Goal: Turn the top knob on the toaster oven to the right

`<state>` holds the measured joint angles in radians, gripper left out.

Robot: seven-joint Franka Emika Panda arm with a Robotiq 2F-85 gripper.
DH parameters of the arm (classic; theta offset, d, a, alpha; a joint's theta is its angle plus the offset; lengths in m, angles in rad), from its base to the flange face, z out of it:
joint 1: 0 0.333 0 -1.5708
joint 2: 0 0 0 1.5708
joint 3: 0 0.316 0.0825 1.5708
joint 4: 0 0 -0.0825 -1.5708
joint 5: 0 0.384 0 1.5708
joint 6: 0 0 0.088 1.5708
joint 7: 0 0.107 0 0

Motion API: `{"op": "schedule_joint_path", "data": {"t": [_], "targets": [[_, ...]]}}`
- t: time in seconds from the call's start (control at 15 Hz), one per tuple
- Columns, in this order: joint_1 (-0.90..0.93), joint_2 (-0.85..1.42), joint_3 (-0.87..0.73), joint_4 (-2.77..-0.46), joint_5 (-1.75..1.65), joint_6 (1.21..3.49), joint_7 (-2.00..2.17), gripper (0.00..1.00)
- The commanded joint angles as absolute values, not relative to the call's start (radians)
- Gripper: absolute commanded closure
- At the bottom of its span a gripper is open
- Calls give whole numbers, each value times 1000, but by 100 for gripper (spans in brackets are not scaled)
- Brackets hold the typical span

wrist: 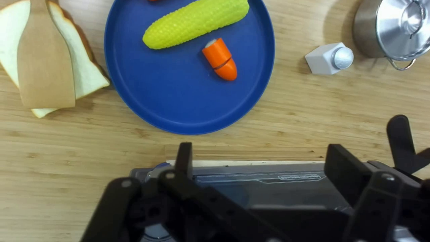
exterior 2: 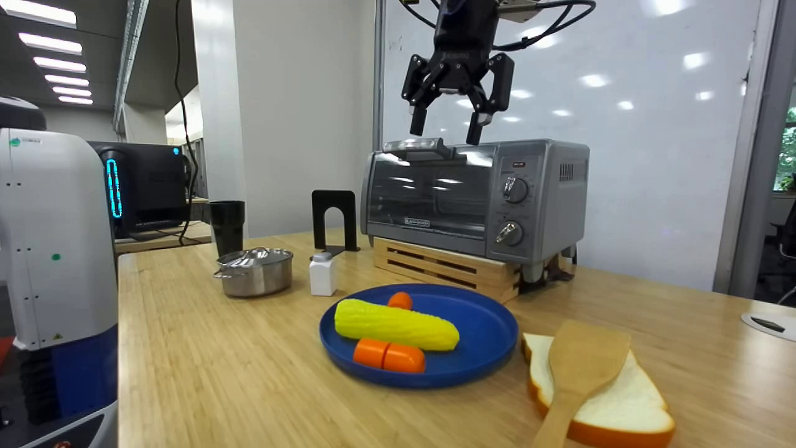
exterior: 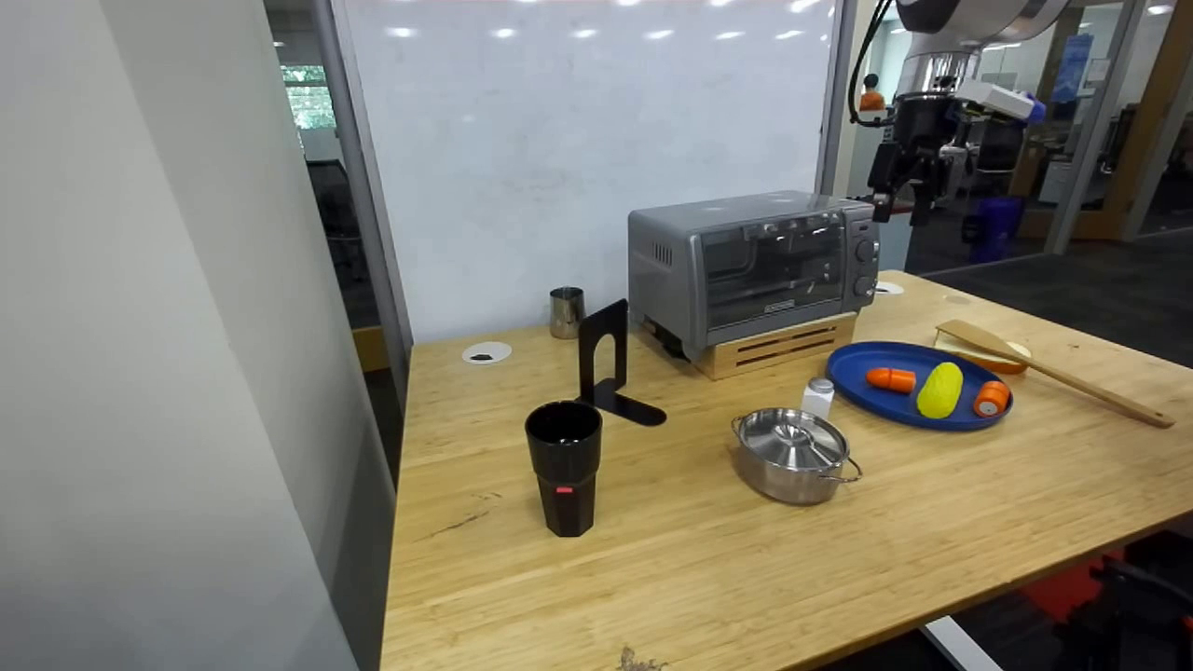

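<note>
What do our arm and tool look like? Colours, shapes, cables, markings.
Arm: silvery and dark grey, rounded. Tool: black, two jointed fingers with straight, blocky tips. Black cables loop beside it; a white box with a blue end sits alongside. No legible markings.

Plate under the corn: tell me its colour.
Blue; the plate shows best in the wrist view, seen from above.

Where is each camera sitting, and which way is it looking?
In an exterior view: high, nearest the black cup, looking across the table at the toaster oven; claw and arm's end show.
In an exterior view: low, nearest the bread, facing the toaster oven's front and top knob; claw and arm's end show.
In the wrist view: on the arm, looking down at the plate and toaster oven; just the claw shows.
Both exterior views share the toaster oven, plate and claw.
</note>
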<state>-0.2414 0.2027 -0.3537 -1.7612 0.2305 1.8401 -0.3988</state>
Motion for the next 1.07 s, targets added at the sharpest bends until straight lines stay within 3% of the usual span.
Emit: {"op": "schedule_joint_path", "data": {"t": [0.0, 1.0], "targets": [[-283, 202, -309, -1755, 222, 1837, -393, 0], [-374, 364, -283, -1640, 176, 1827, -458, 0]]}}
